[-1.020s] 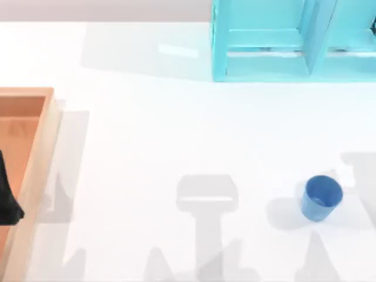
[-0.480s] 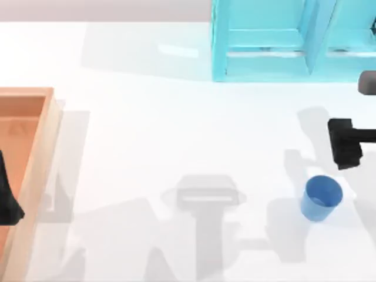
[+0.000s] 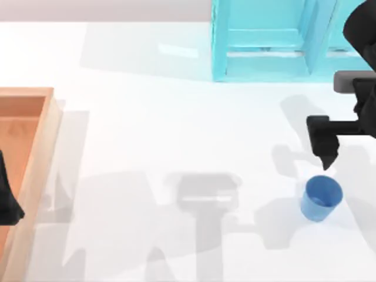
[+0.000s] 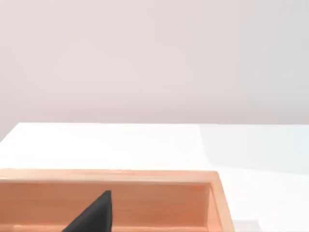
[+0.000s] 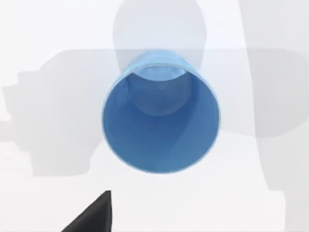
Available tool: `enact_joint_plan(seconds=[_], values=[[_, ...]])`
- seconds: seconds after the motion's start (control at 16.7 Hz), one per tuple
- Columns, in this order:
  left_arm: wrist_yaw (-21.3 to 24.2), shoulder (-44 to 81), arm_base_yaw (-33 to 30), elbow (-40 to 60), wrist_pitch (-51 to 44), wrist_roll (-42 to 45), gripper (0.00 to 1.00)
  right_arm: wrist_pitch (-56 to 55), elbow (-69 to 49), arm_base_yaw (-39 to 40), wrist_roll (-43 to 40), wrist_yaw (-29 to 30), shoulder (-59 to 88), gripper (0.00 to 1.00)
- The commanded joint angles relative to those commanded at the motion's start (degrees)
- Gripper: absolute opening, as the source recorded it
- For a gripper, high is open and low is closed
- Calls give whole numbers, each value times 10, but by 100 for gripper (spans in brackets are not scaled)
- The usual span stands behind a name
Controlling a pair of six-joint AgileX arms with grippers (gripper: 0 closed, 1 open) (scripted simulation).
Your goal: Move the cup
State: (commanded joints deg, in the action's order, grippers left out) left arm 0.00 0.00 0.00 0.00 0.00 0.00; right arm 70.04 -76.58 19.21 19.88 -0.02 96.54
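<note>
One cup [image 3: 321, 198] is standing upright at right, just beside the right gripper [image 3: 324, 147], finger state indeterminable; the right wrist view is revealing its hollow interior [image 5: 159, 116].

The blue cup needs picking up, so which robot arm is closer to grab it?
The right arm, probably. Its gripper hangs just beside the cup on the table's right side. The left gripper sits far away over the wooden tray on the left.
</note>
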Motion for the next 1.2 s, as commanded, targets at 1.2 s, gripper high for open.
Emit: enact_joint_plan(seconds=[1.2], values=[[0, 0, 0, 0, 0, 0, 100, -226, 160, 2, 3, 0, 66, 85]])
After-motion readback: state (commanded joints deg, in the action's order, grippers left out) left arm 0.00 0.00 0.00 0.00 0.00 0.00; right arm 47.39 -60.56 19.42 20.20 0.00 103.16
